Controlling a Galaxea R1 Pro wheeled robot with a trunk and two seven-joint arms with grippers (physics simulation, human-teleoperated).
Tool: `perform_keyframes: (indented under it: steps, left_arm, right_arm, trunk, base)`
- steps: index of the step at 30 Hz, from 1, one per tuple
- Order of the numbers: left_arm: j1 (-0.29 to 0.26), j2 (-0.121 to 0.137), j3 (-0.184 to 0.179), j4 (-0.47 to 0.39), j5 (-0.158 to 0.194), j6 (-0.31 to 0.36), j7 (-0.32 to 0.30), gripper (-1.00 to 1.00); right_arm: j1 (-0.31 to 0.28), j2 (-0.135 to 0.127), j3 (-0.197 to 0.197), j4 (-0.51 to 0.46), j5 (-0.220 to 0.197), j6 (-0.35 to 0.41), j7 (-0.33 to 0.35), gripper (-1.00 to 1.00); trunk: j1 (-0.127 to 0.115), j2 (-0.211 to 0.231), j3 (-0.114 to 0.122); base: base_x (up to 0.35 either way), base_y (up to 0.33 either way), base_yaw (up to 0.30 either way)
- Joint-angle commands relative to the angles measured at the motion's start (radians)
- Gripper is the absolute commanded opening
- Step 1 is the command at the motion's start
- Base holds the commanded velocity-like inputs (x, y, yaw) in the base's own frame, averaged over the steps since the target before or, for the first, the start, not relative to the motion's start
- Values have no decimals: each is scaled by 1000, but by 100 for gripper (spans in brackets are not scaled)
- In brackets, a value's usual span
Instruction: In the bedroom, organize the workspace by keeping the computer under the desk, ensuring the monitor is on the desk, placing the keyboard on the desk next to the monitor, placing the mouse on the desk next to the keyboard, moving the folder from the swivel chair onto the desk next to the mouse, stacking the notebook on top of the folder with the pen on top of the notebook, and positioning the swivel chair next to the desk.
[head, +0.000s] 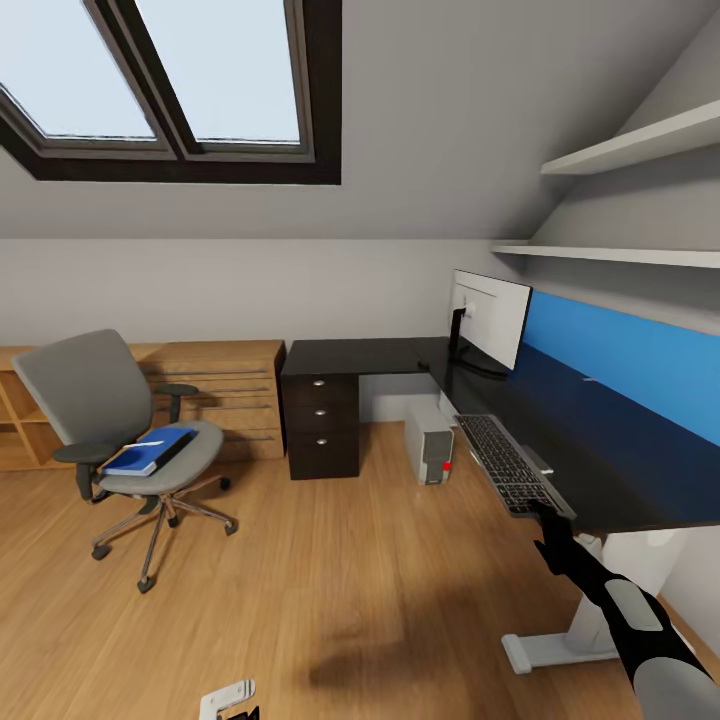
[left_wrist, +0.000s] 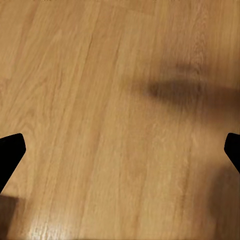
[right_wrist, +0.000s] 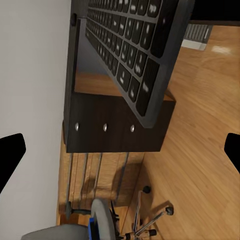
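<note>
The right gripper (right_wrist: 120, 150), jaws spread wide and empty, sits at the near end of the keyboard (head: 510, 465), whose long axis runs straight ahead of the jaws along the desk (head: 600, 440) edge.

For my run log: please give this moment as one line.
right gripper: open at keyboard end | keyboard: overhanging desk edge | folder: on swivel chair | left gripper: open over floor

At the head view's lower right, the right gripper (head: 541, 516) meets the keyboard (head: 510, 464), its grip too small to judge. The computer (head: 431, 441) sits partly behind the desk (head: 600, 470) edge. The folder (head: 150, 452) carries unclear items.
</note>
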Motion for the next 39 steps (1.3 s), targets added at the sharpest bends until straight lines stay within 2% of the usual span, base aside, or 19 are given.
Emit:
perform_keyframes:
  steps: [1, 17, 25, 39]
  left_arm:
    - [-1, -1, 5, 1, 1, -3, 0, 100]
    - [-1, -1, 5, 1, 1, -4, 0, 100]
    - [-1, -1, 5, 1, 1, -4, 0, 100]
    - [-1, -1, 5, 1, 1, -4, 0, 100]
  right_arm:
    - [-1, 0, -5, 0, -3, 8, 2, 100]
    - [-1, -2, -7, 8, -5, 7, 0, 100]
    - [-1, -11, -37, 23, -5, 7, 0, 100]
    - [-1, -12, -48, 25, -5, 8, -1, 100]
  trunk:
    - [0, -1, -1]
    - [0, -1, -1]
    - [0, -1, -1]
    - [0, -1, -1]
  base:
    - [43, 0, 0]
    - [41, 0, 0]
    - [1, 0, 0]
    - [0, 0, 0]
